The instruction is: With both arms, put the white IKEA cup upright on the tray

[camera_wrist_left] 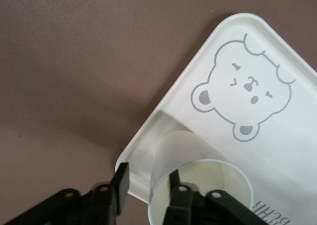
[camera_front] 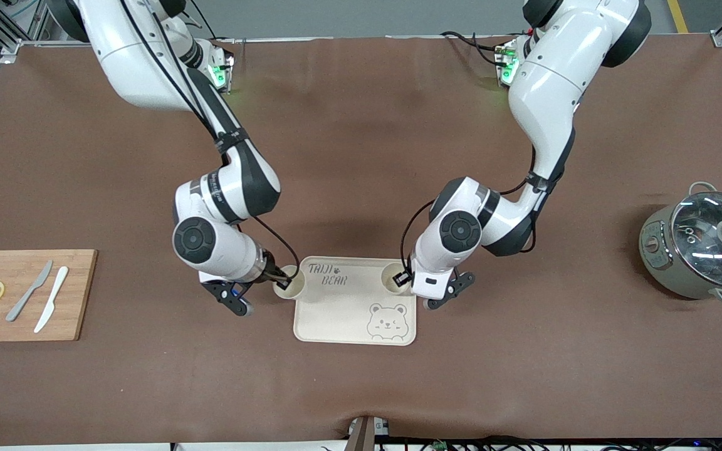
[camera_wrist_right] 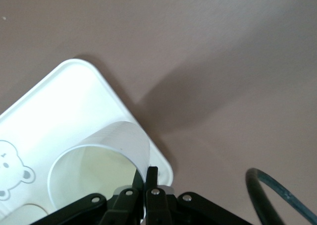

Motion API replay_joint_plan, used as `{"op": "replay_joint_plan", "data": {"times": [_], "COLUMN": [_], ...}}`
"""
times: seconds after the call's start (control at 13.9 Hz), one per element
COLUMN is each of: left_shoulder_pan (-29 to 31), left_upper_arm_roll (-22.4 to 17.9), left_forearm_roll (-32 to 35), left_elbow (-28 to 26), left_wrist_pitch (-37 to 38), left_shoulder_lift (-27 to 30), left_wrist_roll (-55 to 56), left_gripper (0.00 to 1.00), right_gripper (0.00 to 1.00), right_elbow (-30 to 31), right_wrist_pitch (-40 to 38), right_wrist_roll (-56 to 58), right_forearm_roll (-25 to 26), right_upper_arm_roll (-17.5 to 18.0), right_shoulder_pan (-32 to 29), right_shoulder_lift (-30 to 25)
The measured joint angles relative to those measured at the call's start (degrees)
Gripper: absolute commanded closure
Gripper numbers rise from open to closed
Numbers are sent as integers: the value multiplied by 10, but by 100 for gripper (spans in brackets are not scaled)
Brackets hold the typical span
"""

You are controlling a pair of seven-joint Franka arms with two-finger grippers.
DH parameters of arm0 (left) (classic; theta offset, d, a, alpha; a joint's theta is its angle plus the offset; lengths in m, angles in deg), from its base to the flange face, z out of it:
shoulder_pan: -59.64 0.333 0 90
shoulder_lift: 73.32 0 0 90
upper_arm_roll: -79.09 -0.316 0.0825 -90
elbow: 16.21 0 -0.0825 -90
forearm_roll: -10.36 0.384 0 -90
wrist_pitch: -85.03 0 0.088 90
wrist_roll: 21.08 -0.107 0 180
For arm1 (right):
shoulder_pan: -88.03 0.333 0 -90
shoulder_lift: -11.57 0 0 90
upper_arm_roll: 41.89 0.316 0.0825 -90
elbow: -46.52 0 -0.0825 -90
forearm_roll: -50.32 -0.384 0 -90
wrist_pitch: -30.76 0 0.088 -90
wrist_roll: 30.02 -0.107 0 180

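Observation:
The cream tray (camera_front: 342, 313) with bear face lies in the table's middle. Two white cups are at its two corners farther from the front camera, one standing on the tray, the other held up by my right gripper. My right gripper (camera_front: 284, 283) is shut on the rim wall of the cup (camera_front: 292, 279) at the corner toward the right arm's end; in the right wrist view its fingers (camera_wrist_right: 152, 178) pinch that cup (camera_wrist_right: 94, 170). My left gripper (camera_front: 402, 279) is open and straddles the wall of the other cup (camera_front: 391, 275); in the left wrist view one finger (camera_wrist_left: 121, 183) is outside this cup (camera_wrist_left: 198, 155), one inside.
A bamboo cutting board (camera_front: 73, 269) with lemon slices and two knives lies toward the right arm's end. A grey pot with glass lid (camera_front: 702, 250) stands toward the left arm's end. Brown table (camera_front: 361, 156) surrounds the tray.

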Motion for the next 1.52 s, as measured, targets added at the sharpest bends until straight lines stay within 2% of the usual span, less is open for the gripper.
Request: {"op": "replay_joint_plan", "data": {"times": [0.22,0.29,0.36,0.65,0.79,1.08,1.23,1.52], "left_shoulder_pan": [1,2,6,31,38,74,100,138], "left_upper_arm_roll": [0,0,-1,-1,-1,-3,-4,-4], "left_forearm_roll": [14,23,29,31,31,32,32,32], "left_elbow": [15,18,19,19,18,19,19,19], "left_wrist_pitch": [55,80,104,154,183,262,289,336], "left_shoulder_lift": [18,31,46,90,102,138,162,215], "left_wrist_roll": [-21,-35,-51,-125,-156,-264,-302,-339], "left_gripper": [0,0,0,0,0,0,0,0], "right_gripper": [100,66,1,0,0,0,0,0], "right_elbow": [-1,-1,-1,-6,-28,-120,-160,-179], "right_wrist_pitch": [33,37,41,41,14,-141,-207,-303], "right_wrist_roll": [-25,-27,-28,-27,-27,-27,-27,11], "right_forearm_roll": [0,0,0,0,0,0,0,0], "right_upper_arm_roll": [0,0,0,-1,-2,-11,-12,-14], "right_shoulder_pan": [22,27,31,33,33,24,1,-52], "right_shoulder_lift": [25,32,39,41,41,31,18,-70]}}
